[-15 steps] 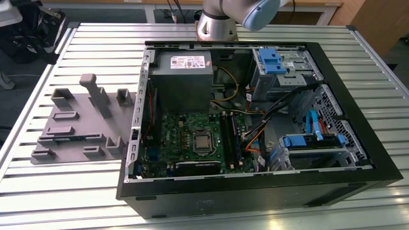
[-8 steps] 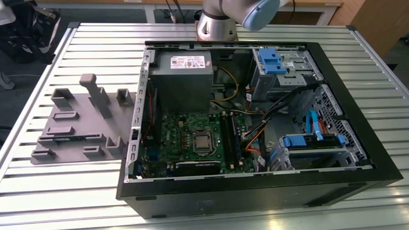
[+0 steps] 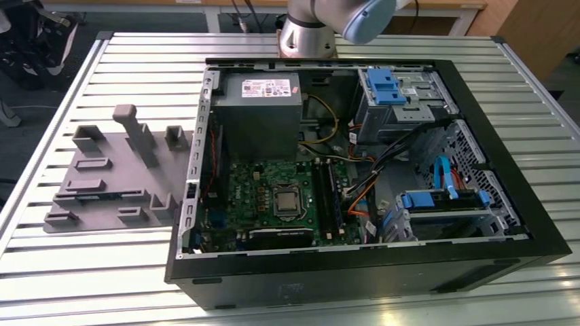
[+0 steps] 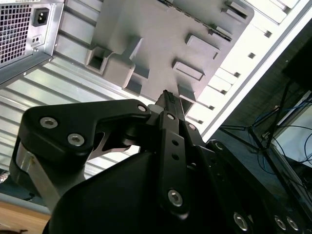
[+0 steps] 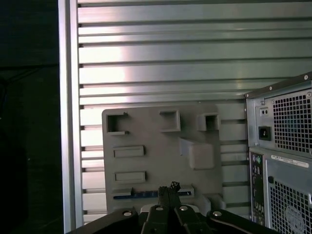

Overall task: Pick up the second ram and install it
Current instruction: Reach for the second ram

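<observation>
The second ram (image 5: pixel 134 194) is a thin blue-green strip lying in a long slot of the grey moulded tray (image 5: pixel 156 141), towards the tray's edge closest to the camera. My gripper (image 5: pixel 168 187) hangs well above that end of the tray, and its tips cover the middle of the strip. In both wrist views the black fingers (image 4: pixel 167 96) meet at their tips, shut with nothing between them. In the exterior view the tray (image 3: pixel 109 173) lies to the left of the open computer case (image 3: pixel 363 170), whose green motherboard (image 3: pixel 276 197) has dark memory slots (image 3: pixel 324 193) beside the processor.
The grey power-supply box (image 3: pixel 257 109) fills the case's far left corner, with cables and blue drive brackets (image 3: pixel 390 85) to its right. The slatted metal table (image 3: pixel 91 272) carries everything. Near the table's far edge, the arm's base (image 3: pixel 306 34) stands. The case's rear panel (image 5: pixel 285 161) rises beside the tray.
</observation>
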